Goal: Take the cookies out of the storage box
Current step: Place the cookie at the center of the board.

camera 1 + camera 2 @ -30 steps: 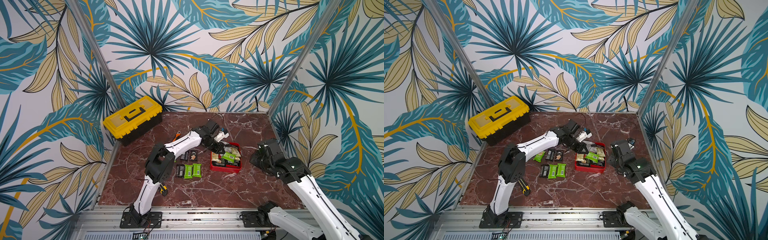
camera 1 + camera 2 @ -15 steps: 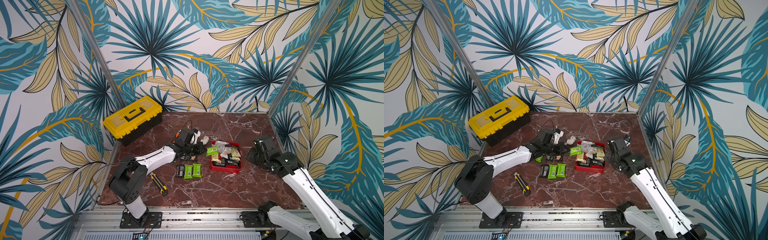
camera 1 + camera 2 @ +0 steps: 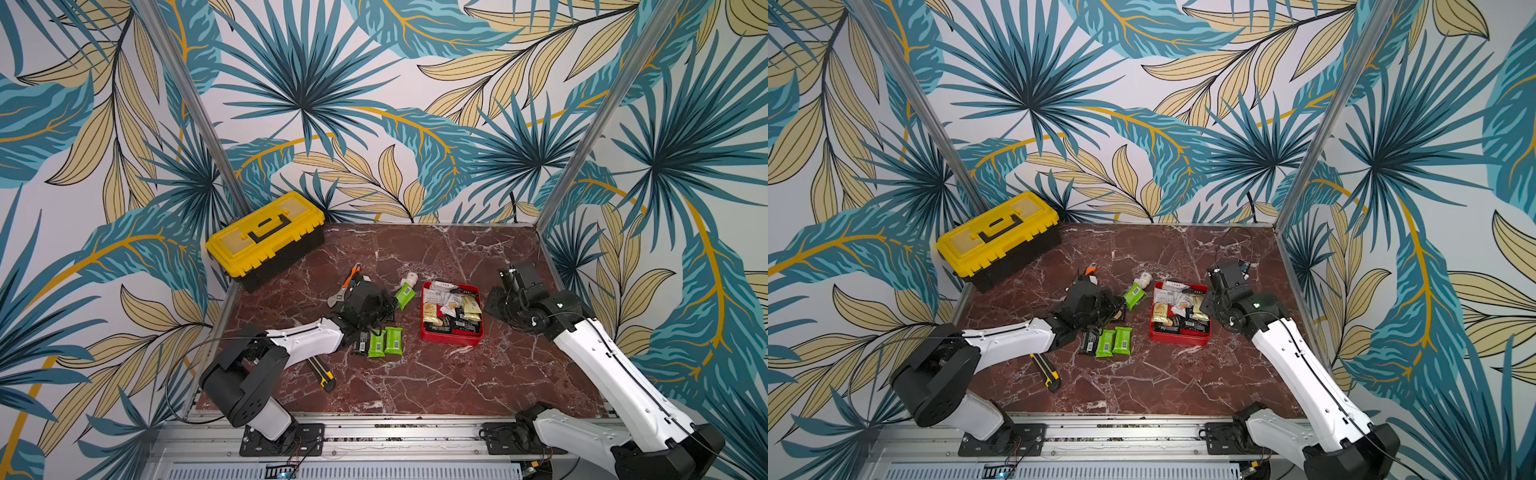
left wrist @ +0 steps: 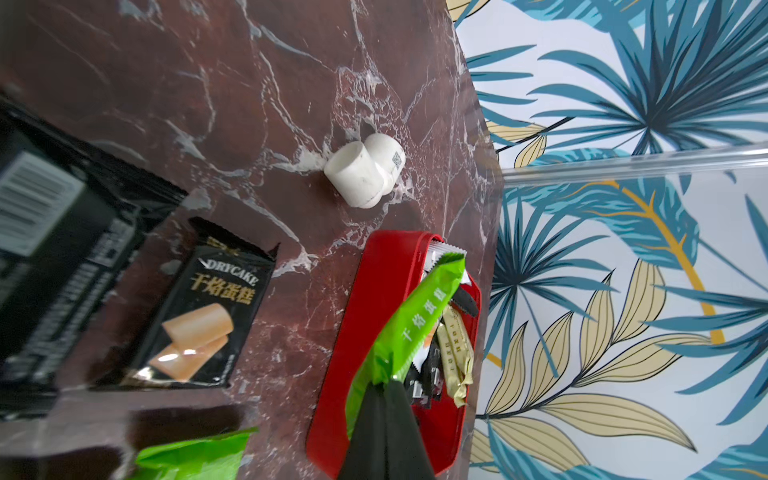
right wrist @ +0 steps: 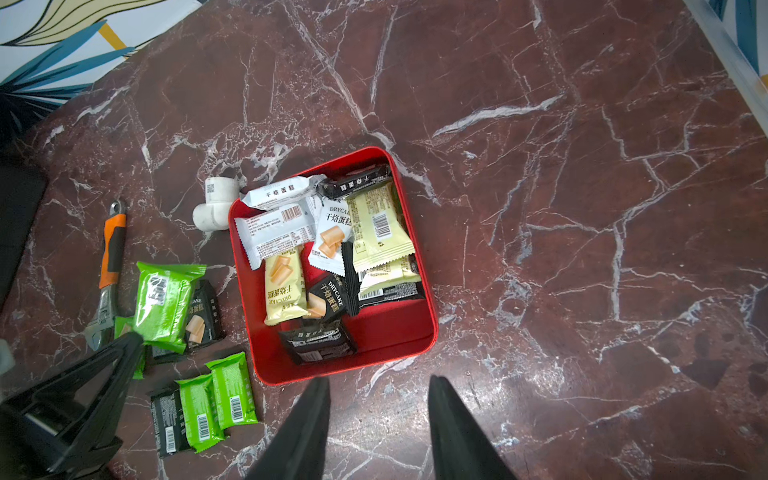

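The red storage box [image 3: 451,340] [image 3: 1179,340] [image 5: 395,328] sits mid-table with several cream, white and black cookies [image 5: 332,245] inside. My left gripper [image 3: 395,300] [image 4: 384,384] is shut on the end of a green cookie packet [image 3: 405,293] [image 3: 1134,295] [image 4: 415,324], held just left of the box. Other cookies lie on the table left of the box: two green ones beside a black one [image 3: 385,341] [image 5: 216,399] and a black packet [image 4: 208,316]. My right gripper [image 5: 378,380] [image 3: 496,305] hovers open and empty at the box's right side.
A yellow-lidded toolbox [image 3: 266,237] stands at the back left. An orange-handled wrench [image 3: 347,284] [image 5: 110,266] and a white pipe fitting [image 3: 409,279] [image 4: 361,172] lie behind the cookies. A yellow-black utility knife [image 3: 321,371] lies under my left forearm.
My left gripper has drawn back leftward from over the box, carrying the green packet out of it. The right arm has shifted slightly toward the back.
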